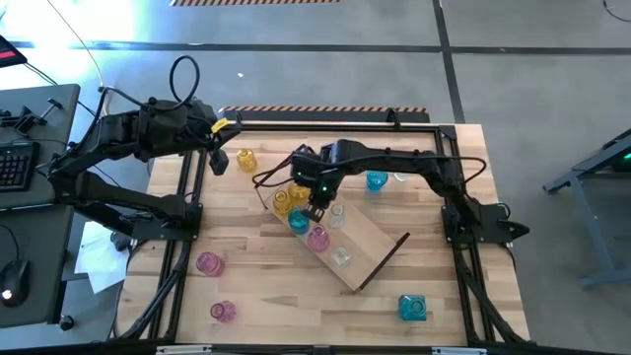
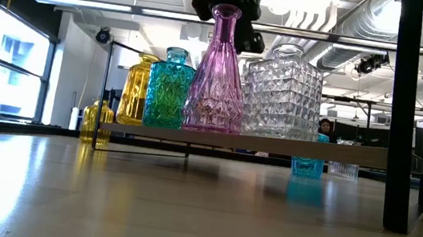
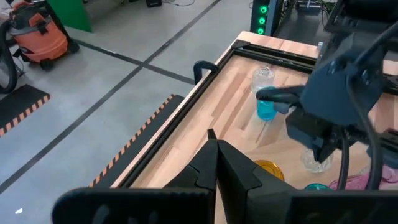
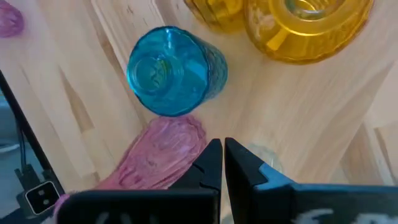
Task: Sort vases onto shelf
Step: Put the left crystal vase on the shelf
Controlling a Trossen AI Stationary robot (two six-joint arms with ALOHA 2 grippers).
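Observation:
The light-wood shelf (image 1: pixel 367 240) lies slantwise mid-table, black frame loops at its ends. On it stand two amber vases (image 1: pixel 289 198), a teal one (image 1: pixel 298 223), a pink one (image 1: pixel 317 239) and two clear ones (image 1: pixel 340 258). The low view shows amber (image 2: pixel 138 89), teal (image 2: pixel 169 87), pink (image 2: pixel 217 71) and clear (image 2: pixel 282 91) in a row. My right gripper (image 4: pixel 222 155) hovers shut above the shelf beside the teal vase (image 4: pixel 174 68) and pink vase (image 4: pixel 161 158). My left gripper (image 3: pixel 217 155) is shut, raised near the far-left corner by an amber vase (image 1: pixel 245 160).
Off the shelf, on the tabletop stand two pink vases (image 1: pixel 209 263) (image 1: pixel 223 311) near the left, a teal square vase (image 1: pixel 412 308) near the right, and a teal (image 1: pixel 376 180) and clear vase (image 1: pixel 399 177) beyond the shelf. A black frame rail (image 1: pixel 325 122) borders the table.

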